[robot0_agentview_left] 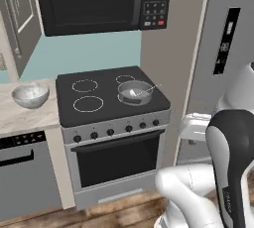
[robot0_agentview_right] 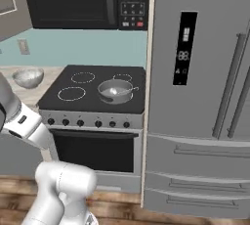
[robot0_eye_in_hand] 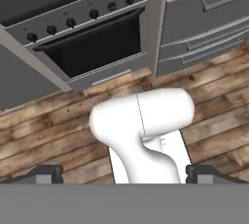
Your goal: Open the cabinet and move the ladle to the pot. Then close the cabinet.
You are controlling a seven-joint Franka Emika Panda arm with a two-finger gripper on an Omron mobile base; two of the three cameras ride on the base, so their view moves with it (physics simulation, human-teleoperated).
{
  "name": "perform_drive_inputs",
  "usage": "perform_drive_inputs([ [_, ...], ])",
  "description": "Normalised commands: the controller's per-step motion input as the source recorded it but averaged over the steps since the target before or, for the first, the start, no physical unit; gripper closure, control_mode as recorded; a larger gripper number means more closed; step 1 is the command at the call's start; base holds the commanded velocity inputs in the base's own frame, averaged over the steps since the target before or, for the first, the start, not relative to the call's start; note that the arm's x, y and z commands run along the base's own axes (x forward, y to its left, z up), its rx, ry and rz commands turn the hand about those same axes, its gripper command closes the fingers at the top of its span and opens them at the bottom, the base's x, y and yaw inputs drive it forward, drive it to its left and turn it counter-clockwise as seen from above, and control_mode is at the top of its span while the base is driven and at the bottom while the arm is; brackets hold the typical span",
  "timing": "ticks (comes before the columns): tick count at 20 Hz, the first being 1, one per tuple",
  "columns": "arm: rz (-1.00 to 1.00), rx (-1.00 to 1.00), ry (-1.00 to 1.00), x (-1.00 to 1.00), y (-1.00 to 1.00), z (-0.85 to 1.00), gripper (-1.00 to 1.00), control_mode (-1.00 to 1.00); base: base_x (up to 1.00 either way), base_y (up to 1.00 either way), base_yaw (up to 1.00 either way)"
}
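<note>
Two hazards stand out, judging by how things lie. The ladle [robot0_agentview_left: 143, 91] already rests in the pot [robot0_agentview_left: 134, 93] on the front right burner of the stove [robot0_agentview_left: 99, 104], scoop down and thin handle poking over the rim toward the fridge [robot0_agentview_right: 195, 72]. What seems left is the cabinet [robot0_agentview_left: 17, 19], up at the left of the microwave [robot0_agentview_left: 94, 1]; from this angle I cannot tell whether its door is fully shut. The hand [robot0_eye_in_hand: 125, 175] is spread wide with nothing between its fingertips [robot0_eye_in_hand: 46, 173], and it points down at the wood floor [robot0_eye_in_hand: 44, 130] in front of the oven door [robot0_eye_in_hand: 97, 47], well apart from the cabinet. The first hazard is the long swing up and to the left. A path low over the cooktop could clip the jutting ladle handle, tip the ladle out or shove the pot. The speckled bowl [robot0_agentview_left: 31, 95] on the counter [robot0_agentview_left: 20, 115] sits near the line to the cabinet and could be knocked too. The second hazard is the door itself. A push that lands off the panel or on the handle edge may slide away and leave the door ajar, and the arm's elbow could catch the microwave while reaching up.
</note>
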Motion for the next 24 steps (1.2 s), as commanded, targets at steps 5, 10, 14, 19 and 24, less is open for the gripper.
perform_drive_inputs([
  [5, 0.00, 0.00, 0.00, 0.00, 0.00, 0.00, -1.00, 1.00, -0.99, 0.45, 0.00],
  [10, 0.00, 0.00, 0.00, 0.00, 0.00, 0.00, -1.00, 1.00, -0.48, 1.00, 0.00],
  [14, 0.00, 0.00, 0.00, 0.00, 0.00, 0.00, -1.00, 1.00, -0.01, 1.00, 0.00],
  [19, 0.00, 0.00, 0.00, 0.00, 0.00, 0.00, -1.00, 1.00, 0.30, 1.00, 0.03],
  [24, 0.00, 0.00, 0.00, 0.00, 0.00, 0.00, -1.00, 1.00, 0.64, 0.83, 0.09],
])
